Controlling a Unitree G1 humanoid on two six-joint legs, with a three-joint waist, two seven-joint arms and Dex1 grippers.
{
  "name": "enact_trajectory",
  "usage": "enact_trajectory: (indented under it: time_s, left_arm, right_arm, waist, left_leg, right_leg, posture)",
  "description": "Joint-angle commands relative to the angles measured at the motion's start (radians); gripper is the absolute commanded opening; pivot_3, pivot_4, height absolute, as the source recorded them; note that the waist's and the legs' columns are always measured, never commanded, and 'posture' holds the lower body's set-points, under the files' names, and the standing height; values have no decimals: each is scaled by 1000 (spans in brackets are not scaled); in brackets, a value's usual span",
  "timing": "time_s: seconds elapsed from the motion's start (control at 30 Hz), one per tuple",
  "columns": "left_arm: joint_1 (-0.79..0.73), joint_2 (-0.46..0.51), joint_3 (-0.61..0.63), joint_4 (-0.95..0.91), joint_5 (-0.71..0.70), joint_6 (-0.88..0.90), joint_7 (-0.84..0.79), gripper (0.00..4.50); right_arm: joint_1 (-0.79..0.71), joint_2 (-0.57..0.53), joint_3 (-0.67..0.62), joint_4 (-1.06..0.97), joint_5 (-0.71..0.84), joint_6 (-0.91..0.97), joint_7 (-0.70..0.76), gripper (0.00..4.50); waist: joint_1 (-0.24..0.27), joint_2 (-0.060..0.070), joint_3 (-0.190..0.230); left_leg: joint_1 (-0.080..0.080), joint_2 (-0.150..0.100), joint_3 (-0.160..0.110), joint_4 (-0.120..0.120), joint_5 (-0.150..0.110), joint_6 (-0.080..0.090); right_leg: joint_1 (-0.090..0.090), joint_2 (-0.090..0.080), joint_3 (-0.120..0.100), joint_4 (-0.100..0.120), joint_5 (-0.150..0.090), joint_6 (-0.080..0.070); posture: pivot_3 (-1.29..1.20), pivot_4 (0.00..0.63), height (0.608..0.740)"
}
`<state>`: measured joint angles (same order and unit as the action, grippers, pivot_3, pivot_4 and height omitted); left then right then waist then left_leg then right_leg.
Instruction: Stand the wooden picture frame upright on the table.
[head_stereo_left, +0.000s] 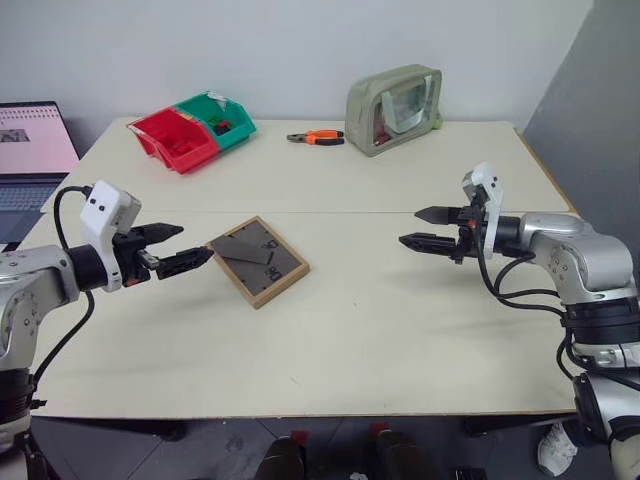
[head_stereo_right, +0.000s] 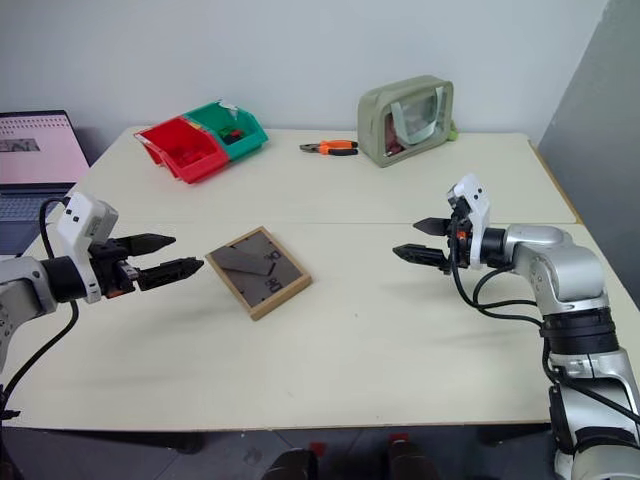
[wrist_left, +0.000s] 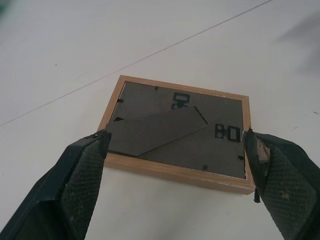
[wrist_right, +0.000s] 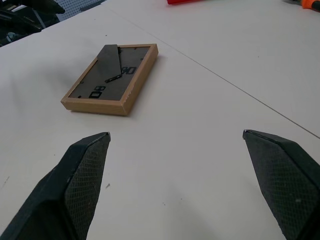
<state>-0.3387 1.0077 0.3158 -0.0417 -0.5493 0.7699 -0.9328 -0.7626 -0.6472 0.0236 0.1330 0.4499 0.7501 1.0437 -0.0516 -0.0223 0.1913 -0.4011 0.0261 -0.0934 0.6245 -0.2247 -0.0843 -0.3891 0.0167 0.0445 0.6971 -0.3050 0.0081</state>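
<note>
Left hand (head_stereo_left: 178, 248) spread, right hand (head_stereo_left: 428, 227) spread

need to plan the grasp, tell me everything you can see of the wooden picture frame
The wooden picture frame is a small light-wood rectangle lying flat, face down on the table, its dark grey back panel up with the fold-out stand flat against it and small black clips and hangers. It sits skewed to the table's edges, just in front of the seam. Nothing touches it but the table; the left gripper hovers open beside it.
</note>
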Motion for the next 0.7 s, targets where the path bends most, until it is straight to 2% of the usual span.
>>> enact_trajectory:
  time_s: [0.03, 0.27, 0.47, 0.5, 0.57, 0.7]
  left_arm:
    - [7, 34, 4, -14, 19, -28, -20, 4500]
    - [12, 39, 27, -38, -18, 41, -23, 4500]
    - [31, 55, 46, -29, -17, 36, -41, 4500]
    - [34, 54, 53, -21, -13, 28, -39, 4500]
    - [31, 42, 73, 4, -4, 17, -19, 4142]
    - [67, -18, 88, 96, 98, -59, 133, 3341]
  right_arm:
    - [-35, -19, 0, -11, -3, -18, 25, 4479]
    - [-66, -17, 22, 14, 7, -9, 72, 4479]
    - [-99, 23, 70, 85, -26, -73, 108, 4479]
    - [-112, 47, 72, 109, -33, -87, 95, 4304]
    - [-141, 92, 78, 168, -61, -124, 62, 4060]
    - [-231, 230, 105, 377, -168, -276, -60, 3047]
  waist:
    - [0, 0, 0]
    - [-3, 0, 0]
    - [-4, 0, 0]
    - [-4, 0, 0]
    - [-8, 0, 0]
    - [-12, 0, 0]
  left_leg:
    - [0, 0, 0, 0, 0, 0]
    - [0, 0, 0, 0, 0, 0]
    - [0, 0, 0, 0, 0, 0]
    - [0, 0, 0, 0, 0, 0]
    - [1, 0, 1, 0, 0, 0]
    - [1, 1, 1, 0, 0, 0]
  right_leg:
    - [0, 0, 0, 0, 0, 0]
    - [0, 0, 0, 0, 0, 0]
    - [0, 0, 0, 0, 0, 0]
    - [0, 0, 0, 0, 0, 0]
    - [0, 0, 0, 1, 0, 0]
    - [-1, 1, 0, 1, 0, 0]
  posture:
    - [0, 150, 740]
    - [0, 150, 740]
    - [0, 150, 740]
    - [0, 150, 740]
    - [0, 150, 740]
    - [0, 150, 740]
